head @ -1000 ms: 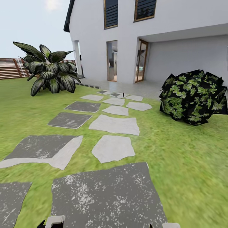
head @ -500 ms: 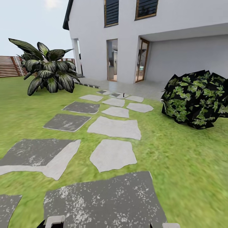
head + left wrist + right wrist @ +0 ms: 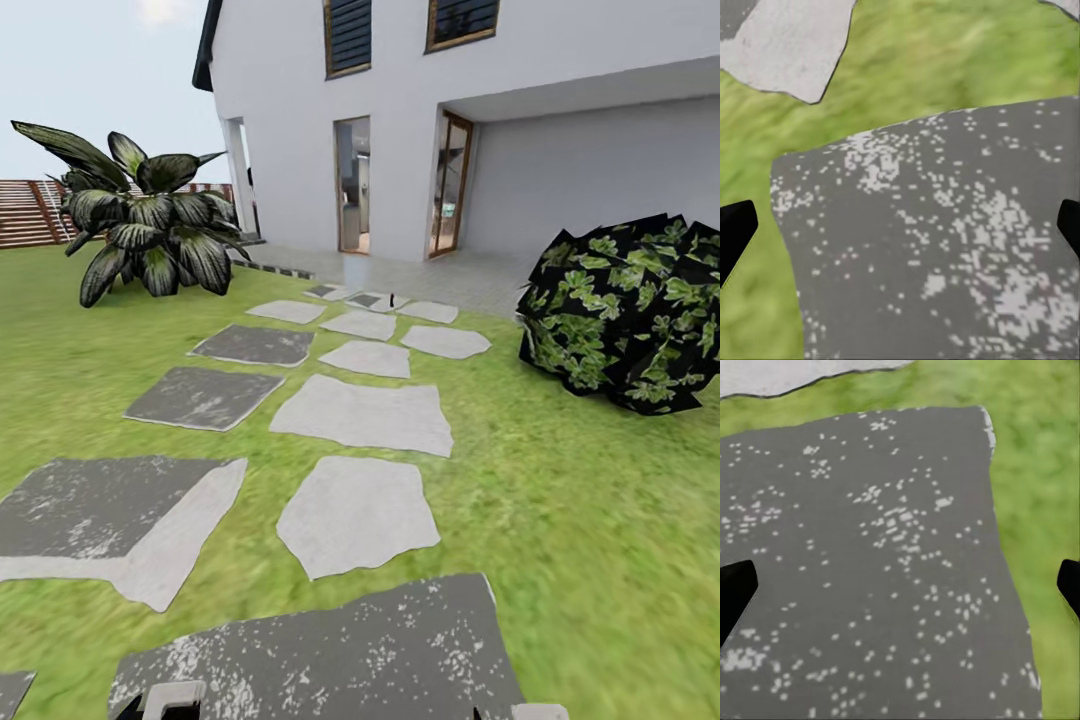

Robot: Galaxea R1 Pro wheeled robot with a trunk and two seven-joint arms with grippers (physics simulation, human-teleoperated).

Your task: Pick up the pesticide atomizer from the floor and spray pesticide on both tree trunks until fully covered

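I am out on the garden lawn [image 3: 560, 520], looking over a path of stepping stones toward a white house [image 3: 560, 130]. A tiny dark upright thing [image 3: 392, 297] stands on a far stone near the patio, too small to identify. The two thick-trunked trees are out of view. In the left wrist view my left gripper [image 3: 900, 232] is open, its black fingertips [image 3: 735, 229] wide apart above a speckled dark stone [image 3: 945, 247]. My right gripper [image 3: 900, 592] is open over the same kind of slab [image 3: 870, 555], holding nothing.
A broad-leaved dark plant [image 3: 150, 225] stands at the back left before the brown slat fence [image 3: 25, 212]. A round leafy bush [image 3: 630, 315] sits on the right. Pale and dark stones [image 3: 360, 415] run up the middle, with grass on both sides.
The whole view has shifted: the stones slide down the picture, and the bush and plant spread outward and grow. The camera has advanced along the path; nothing in the scene moved.
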